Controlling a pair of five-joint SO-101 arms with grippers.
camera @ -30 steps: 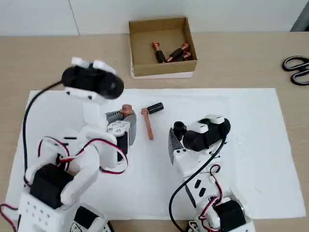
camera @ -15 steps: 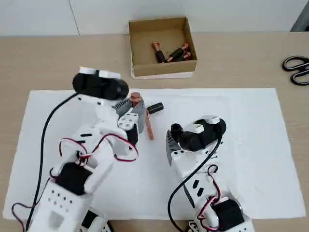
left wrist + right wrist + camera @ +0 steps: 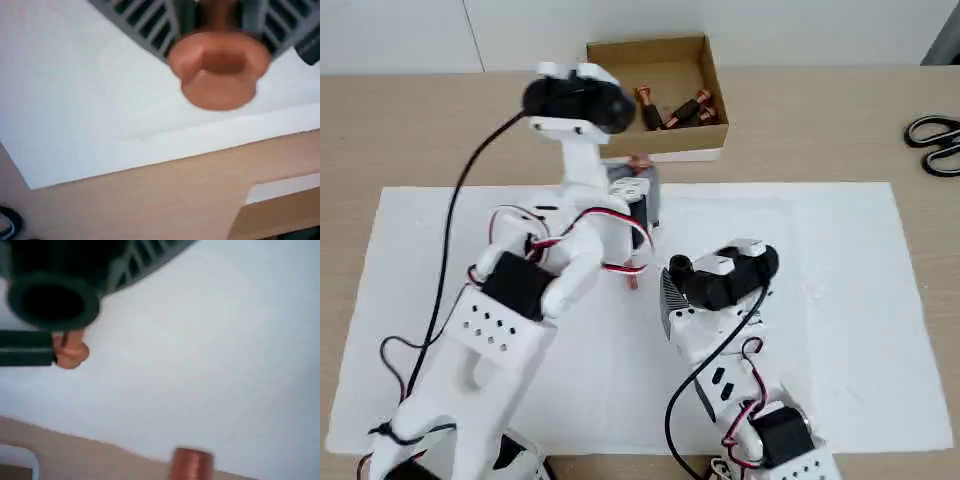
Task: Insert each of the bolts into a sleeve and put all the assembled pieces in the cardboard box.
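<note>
Between the grey ribbed fingers (image 3: 145,22) of the left gripper (image 3: 639,178) sits a copper-coloured metal bolt (image 3: 217,70). They pinch its stem, and its wide round head pokes out past the tips. Just beyond those tips is the front wall of the brown cardboard box (image 3: 695,137), with finished pieces (image 3: 682,108) lying inside. Under this gripper is the edge of the white paper sheet (image 3: 840,260).

Off to its side, well apart, the right gripper (image 3: 676,285) is pressed on a black hollow tube sleeve (image 3: 52,302), I think, though the view is blurry. Close to that gripper, a second copper bolt (image 3: 632,281) lies loose on the paper.

The held bolt looks small, hard and light. Its skin is smooth, so it could slip or roll away. The stem just behind the head is the best place to hold it. The sleeve looks stiff too. Hold it by its round side, so the hole is free for the bolt.
</note>
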